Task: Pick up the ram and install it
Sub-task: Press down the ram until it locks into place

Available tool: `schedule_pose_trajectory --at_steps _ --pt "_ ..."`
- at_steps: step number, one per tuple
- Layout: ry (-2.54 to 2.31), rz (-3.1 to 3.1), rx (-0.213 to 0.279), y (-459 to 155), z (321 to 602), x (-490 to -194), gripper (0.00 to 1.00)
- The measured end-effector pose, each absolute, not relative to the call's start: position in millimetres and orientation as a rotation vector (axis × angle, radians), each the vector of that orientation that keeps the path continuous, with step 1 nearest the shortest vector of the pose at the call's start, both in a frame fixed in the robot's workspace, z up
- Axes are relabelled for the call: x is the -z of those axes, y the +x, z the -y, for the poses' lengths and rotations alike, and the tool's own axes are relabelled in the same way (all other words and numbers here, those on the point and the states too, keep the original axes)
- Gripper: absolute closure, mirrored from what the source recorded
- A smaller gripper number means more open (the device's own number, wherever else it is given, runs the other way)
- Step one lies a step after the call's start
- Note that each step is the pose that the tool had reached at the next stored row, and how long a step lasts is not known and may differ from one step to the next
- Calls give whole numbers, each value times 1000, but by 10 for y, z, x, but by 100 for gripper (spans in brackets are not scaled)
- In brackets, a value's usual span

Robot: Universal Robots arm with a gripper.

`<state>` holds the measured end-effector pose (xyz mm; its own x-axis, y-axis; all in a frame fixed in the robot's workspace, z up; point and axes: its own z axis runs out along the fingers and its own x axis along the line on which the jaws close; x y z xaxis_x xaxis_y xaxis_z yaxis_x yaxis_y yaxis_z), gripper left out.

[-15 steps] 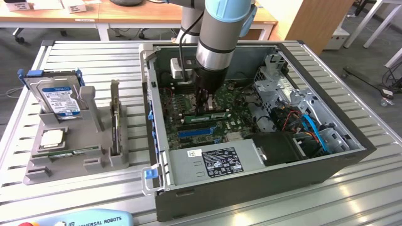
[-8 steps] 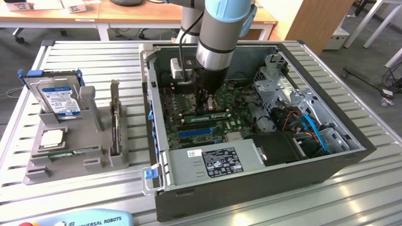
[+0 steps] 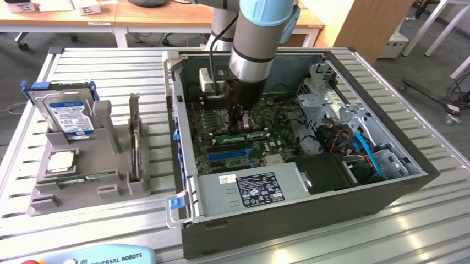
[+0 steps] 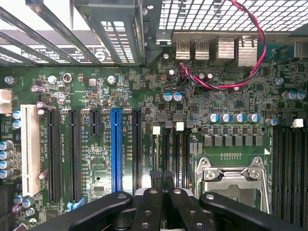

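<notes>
The gripper, jaws pressed together, stands inside the open computer case on the bench. The ram sits slotted on the motherboard beneath it. A parts tray lies near the bench's edge.

Open black metal computer case: on slatted metal table, toward exterior view's right.
Green motherboard: inside case, flat on its floor.
Grey power supply box: in case, at near edge.
Grey plastic parts holder: on table, at exterior view's left of case.
Silver hard drive: upright in holder, far end.
Black two-finger gripper: down inside case, over motherboard.
</notes>
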<state>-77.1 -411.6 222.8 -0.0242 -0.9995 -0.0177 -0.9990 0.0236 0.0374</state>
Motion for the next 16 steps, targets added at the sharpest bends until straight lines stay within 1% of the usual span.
schedule_pose_trajectory --at_steps 10,16 --pt "2185 2238 61 -771 4116 -2231 90" --pt "2185 2238 61 -771 4116 -2348 90"
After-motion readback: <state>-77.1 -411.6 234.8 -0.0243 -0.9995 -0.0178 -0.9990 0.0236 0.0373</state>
